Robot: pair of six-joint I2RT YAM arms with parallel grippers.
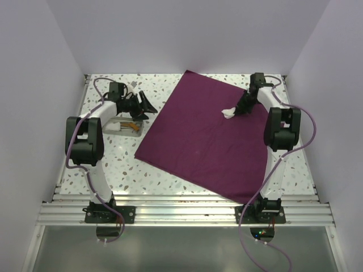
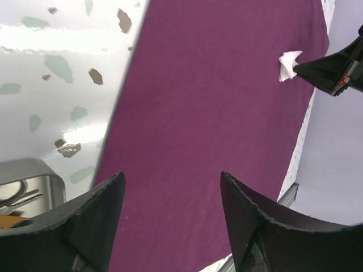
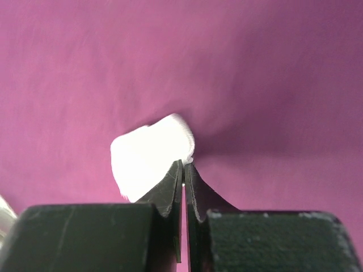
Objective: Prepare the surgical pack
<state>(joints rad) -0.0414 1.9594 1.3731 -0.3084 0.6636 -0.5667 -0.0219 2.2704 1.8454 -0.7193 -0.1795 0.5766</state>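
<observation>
Top external shows a speckled white tabletop (image 1: 113, 164) boxed by pale walls (image 1: 142, 34). The plum cloth (image 1: 198, 136) lies flat right of centre, skewed, one corner pointing at the far wall. The right gripper (image 3: 182, 170) is closed, tips against the white gauze (image 3: 144, 158) on the cloth. The left gripper (image 2: 170, 178) gapes empty.

The surgical pack lies unpacked. Its cloth (image 1: 210, 136) is a large square sheet of deep plum purple, spread flat on the table (image 1: 113, 164) and turned askew, so that one corner points toward the near edge. It covers the middle and right of the table, smooth but for faint creases.

A small wad of white gauze (image 1: 229, 113) sits on the cloth's far right part. The shut tips of the right claw (image 3: 182, 167) touch its edge – whether they pinch it cannot be told.

The small shiny metal tray (image 1: 129, 127) stands on bare table just beside the cloth's left edge, holding metal instruments (image 2: 20, 195) – looped handles show.
</observation>
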